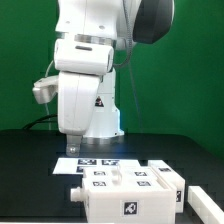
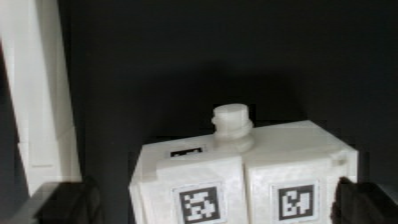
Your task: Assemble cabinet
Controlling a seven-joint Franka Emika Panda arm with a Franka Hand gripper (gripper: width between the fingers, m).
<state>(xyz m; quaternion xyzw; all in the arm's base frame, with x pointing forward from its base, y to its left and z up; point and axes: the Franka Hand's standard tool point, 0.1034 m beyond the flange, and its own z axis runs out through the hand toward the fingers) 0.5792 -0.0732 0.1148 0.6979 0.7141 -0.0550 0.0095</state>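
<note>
Fingers [image 2: 63,203] of the gripper [image 2: 214,200] show as two dark, blurry shapes in the wrist view, one at each side and far apart. The gripper is wide open and holds nothing. The cabinet [image 2: 240,175] sits in the space between the two fingers. One finger has a clear gap of black table [image 2: 160,60] next to it. The other finger is very close to the edge of the box, and I cannot tell if it touches.

The cabinet is a white box with two black-and-white tags [image 2: 201,203] facing the wrist camera. A small white peg [image 2: 231,124] sticks out sideways from one side of the box. A long white strip [image 2: 36,100] runs along one side, apart from the box. I cannot tell what it is.

In the exterior view the cabinet lies on the black table in front of the big white robot arm [image 1: 88,85]. It has many small tags on top and one on its front. The marker board [image 1: 100,158] lies flat just behind it, between the box and the foot of the arm. A green wall [image 1: 20,50] is at the back
</note>
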